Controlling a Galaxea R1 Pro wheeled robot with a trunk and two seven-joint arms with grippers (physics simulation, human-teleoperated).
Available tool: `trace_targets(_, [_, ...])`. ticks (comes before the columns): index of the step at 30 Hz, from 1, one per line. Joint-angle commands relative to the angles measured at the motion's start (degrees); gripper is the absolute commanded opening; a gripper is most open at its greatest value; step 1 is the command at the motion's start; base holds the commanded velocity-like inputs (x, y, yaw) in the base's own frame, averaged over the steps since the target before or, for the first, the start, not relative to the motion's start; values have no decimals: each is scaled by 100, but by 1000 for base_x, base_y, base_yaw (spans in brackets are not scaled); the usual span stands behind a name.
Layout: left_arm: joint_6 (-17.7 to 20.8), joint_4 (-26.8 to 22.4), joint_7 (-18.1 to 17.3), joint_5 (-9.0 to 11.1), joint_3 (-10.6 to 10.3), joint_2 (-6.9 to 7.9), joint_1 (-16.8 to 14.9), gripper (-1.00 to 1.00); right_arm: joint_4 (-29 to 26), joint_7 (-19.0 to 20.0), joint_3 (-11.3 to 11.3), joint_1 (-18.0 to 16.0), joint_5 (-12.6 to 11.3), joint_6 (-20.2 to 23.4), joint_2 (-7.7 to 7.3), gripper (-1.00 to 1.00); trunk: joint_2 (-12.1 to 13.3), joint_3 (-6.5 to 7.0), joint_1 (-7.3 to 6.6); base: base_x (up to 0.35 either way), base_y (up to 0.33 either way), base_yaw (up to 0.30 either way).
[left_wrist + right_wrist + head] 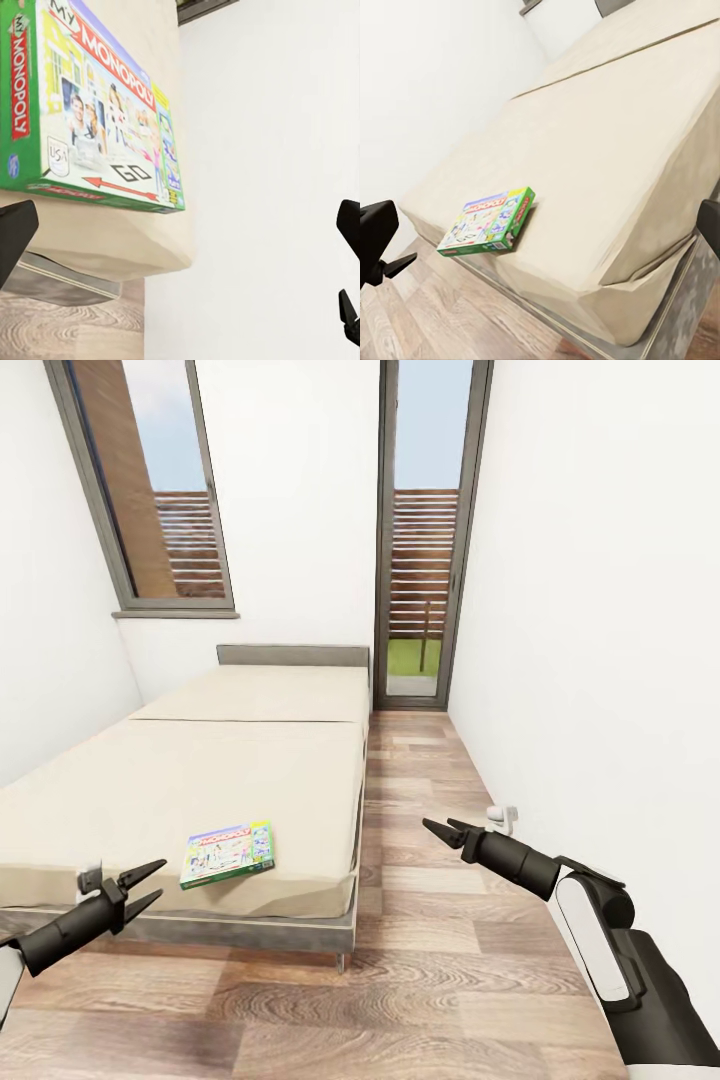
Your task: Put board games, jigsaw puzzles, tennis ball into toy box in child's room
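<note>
Monopoly board game (228, 853) lay flat on the near end of the bed (200, 780), close to the foot edge and toward the corner nearest the robot, its printed lid facing up. It looked like a thin cardboard box, stiff enough across its face but probably light, with a glossy lid that could slip between narrow fingers and loose pieces inside that would shift if it were tipped. A sound hold would likely be across one of the short or long edges, pinching lid and base together where the box neared the mattress edge, since lying flat on soft bedding it offered little room to get a finger beneath. The left gripper (140, 887) hung just off the bed's foot, near the box, its jaws spread with nothing between them; the right gripper (447, 831) hovered over the floor beside the bed, jaws slightly parted and also empty. The beige cover looked soft and yielding, so pressing down would sink the box rather than steady it. Wood-grain floor (430, 960) ran alongside the bed toward a tall glass door (425, 550) at the far end, with a window (150, 490) on the left and plain white walls closing in a narrow room.
</note>
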Motion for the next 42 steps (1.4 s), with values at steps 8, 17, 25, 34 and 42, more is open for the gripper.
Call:
trace_targets(8, [19, 8, -11, 14, 0, 3, -4, 100, 20, 5, -10, -4, -43, 44, 0, 100, -2, -6, -1, 0, 0, 0])
trace_targets(17, [-62, 9, -11, 18, -6, -3, -4, 100, 25, 5, -10, -4, -61, 44, 0, 100, -2, -6, -1, 0, 0, 0])
trace_targets(25, [-73, 9, -36, 25, -8, 1, -4, 100, 26, 5, -10, -4, -61, 44, 0, 100, -2, -6, -1, 0, 0, 0])
trace_targets(34, [-75, 9, -74, 27, -6, 12, -1, 100, 31, 5, -10, -4, -69, 44, 0, 100, -42, -23, 21, 0, 0, 0])
trace_targets(42, [-61, 9, -78, 28, -4, 24, -3, 100, 34, 5, -18, -4, -68, 44, -6, 100, -203, -95, 109, 0, 0, 0])
